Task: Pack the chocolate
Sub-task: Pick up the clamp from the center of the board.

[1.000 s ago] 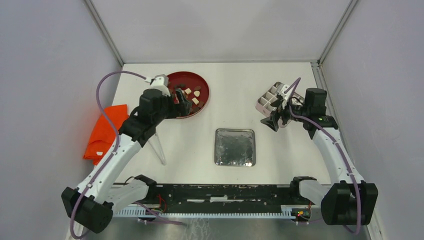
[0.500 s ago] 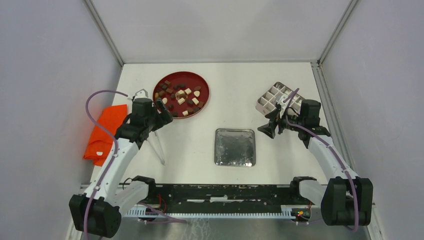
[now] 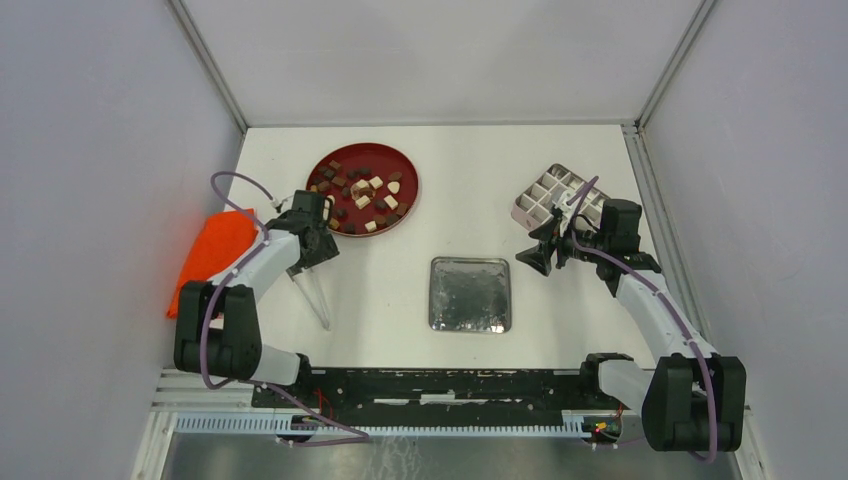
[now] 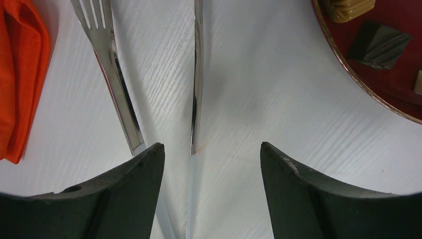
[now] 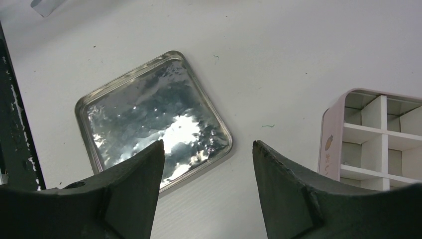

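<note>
Several bite-size pieces of chocolate (image 3: 360,192), dark, light brown and cream, lie on the round dark-red plate (image 3: 400,170) at the back left. A dark piece (image 4: 379,44) and a light brown piece (image 4: 348,6) show at the plate's edge in the left wrist view. The pale pinkish grid box (image 3: 548,196) (image 5: 378,139) stands at the back right, and the compartments I can see are empty. My left gripper (image 3: 318,250) (image 4: 211,149) hangs open and empty just left of the plate, low over the cutlery. My right gripper (image 3: 535,258) (image 5: 208,144) is open and empty beside the box's near-left corner.
A fork (image 4: 114,74) and a knife (image 4: 197,74) lie on the white table beneath my left gripper. An orange cloth (image 3: 210,255) lies at the left edge. A square silver tin lid (image 3: 470,293) (image 5: 154,119) sits in the middle, left of my right gripper.
My left arm has pulled back from over the plate to the cutlery beside it. My right gripper drew away from the box toward me, then held still. Both jaws have narrowed a little.
</note>
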Controlling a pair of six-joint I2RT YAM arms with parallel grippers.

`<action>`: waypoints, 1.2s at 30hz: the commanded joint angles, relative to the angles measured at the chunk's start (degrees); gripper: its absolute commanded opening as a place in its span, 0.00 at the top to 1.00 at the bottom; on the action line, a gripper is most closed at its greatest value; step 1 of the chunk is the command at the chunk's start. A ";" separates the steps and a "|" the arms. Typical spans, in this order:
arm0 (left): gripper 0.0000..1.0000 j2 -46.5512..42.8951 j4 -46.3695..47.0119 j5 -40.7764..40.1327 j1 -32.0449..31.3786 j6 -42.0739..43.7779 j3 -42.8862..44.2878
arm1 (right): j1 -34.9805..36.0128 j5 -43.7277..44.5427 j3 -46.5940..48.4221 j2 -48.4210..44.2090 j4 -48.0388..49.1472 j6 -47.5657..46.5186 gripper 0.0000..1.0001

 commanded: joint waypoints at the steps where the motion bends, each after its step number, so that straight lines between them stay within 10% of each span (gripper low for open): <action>1: 0.25 2.42 4.44 -1.62 1.41 2.85 2.64 | -0.04 -1.97 2.10 -0.60 0.50 0.09 0.29; 17: 0.58 9.17 8.42 2.38 5.14 4.59 3.01 | -0.04 -2.70 2.46 1.41 -0.37 -0.96 0.31; 25: 0.60 10.33 8.49 3.89 5.23 3.86 2.05 | -0.08 -3.59 2.64 1.84 -0.58 -0.96 0.31; 31: 0.94 10.75 8.06 4.22 5.23 4.06 2.23 | -0.12 -4.07 2.64 1.47 -0.71 -1.05 0.32; 36: 0.98 6.25 6.53 4.76 5.24 3.92 1.65 | -0.38 -4.63 2.59 1.31 -0.84 -1.64 0.32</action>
